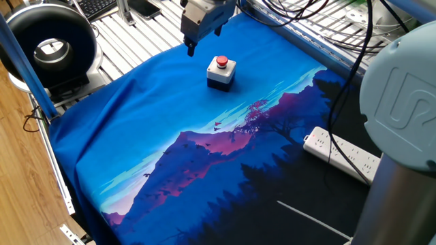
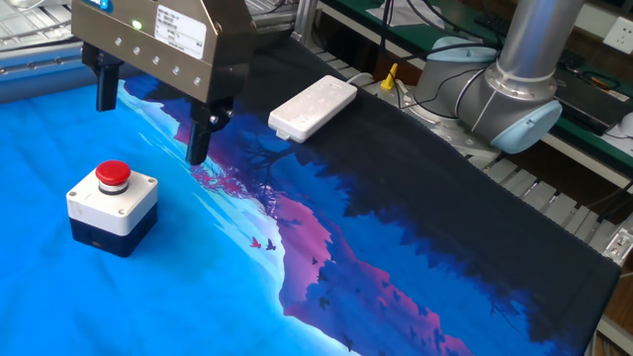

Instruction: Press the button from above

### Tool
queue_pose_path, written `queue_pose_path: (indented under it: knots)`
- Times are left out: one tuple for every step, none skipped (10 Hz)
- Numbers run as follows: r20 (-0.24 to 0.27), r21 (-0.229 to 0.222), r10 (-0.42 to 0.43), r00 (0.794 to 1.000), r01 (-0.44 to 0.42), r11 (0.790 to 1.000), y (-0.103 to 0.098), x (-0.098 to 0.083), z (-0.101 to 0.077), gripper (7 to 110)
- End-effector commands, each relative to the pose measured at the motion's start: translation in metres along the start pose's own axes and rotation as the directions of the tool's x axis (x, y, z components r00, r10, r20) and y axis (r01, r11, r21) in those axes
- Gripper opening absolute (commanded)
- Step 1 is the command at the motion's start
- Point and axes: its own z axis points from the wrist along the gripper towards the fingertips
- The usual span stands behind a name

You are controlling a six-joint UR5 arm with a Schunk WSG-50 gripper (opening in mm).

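Wooden floor beside the counter's edge, blue mountain-print cloth covering the counter, slatted metal frame beyond

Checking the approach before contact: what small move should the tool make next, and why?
Probably a short sideways shift to bring the tool directly over the button, before any descent. In the other fixed view its open fingers hang above the cloth behind the button's box, not over the red cap, and nothing touches the cap yet.
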Motion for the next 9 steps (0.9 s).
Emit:
queue_pose_path:
  knots:
    - [0.008,-0.012,0.003,1.0,-0.002,1.0,0.0016,-0.0016,-0.0003,7]
    - [0.008,-0.012,0.001,1.0,-0.001,1.0,0.0016,-0.0017,-0.0001,7]
    - [0.008,-0.012,0.001,1.0,-0.001,1.0,0.0016,-0.0017,0.0,7]
    - [0.01,-0.013,0.001,1.0,-0.001,1.0,0.0019,-0.0023,0.0005,7]
    - [0.012,-0.014,0.001,1.0,-0.001,1.0,0.0021,-0.0029,0.0015,7]
    - [0.014,-0.014,0.001,1.0,-0.001,1.0,0.0019,-0.0035,0.0029,7]
    - [0.015,-0.015,0.002,1.0,-0.002,1.0,0.0021,-0.004,0.0039,7]
    - [0.019,-0.016,0.002,1.0,-0.002,1.0,0.0021,-0.0047,0.0046,7]
    - [0.02,-0.017,0.002,1.0,-0.002,1.0,0.0023,-0.0052,0.0054,7]
